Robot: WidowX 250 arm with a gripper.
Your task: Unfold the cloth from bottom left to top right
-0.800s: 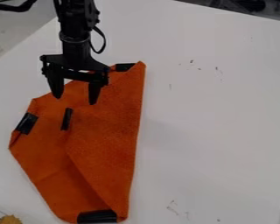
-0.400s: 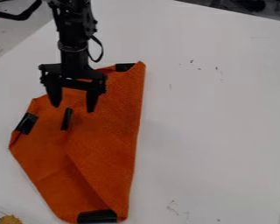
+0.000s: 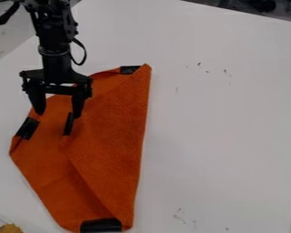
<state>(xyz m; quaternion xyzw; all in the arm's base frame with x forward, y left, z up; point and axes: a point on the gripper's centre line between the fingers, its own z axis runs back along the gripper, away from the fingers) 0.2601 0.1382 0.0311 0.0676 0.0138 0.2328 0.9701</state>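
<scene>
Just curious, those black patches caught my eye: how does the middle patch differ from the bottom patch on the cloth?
The middle patch is a narrow strip; the bottom patch is wider. The middle patch runs nearly up and down in the view, the bottom patch sideways. Both are black, on the orange cloth.

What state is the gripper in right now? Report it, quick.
Gripper: open, fingers apart, holding nothing, over the upper left part of the orange cloth.
</scene>
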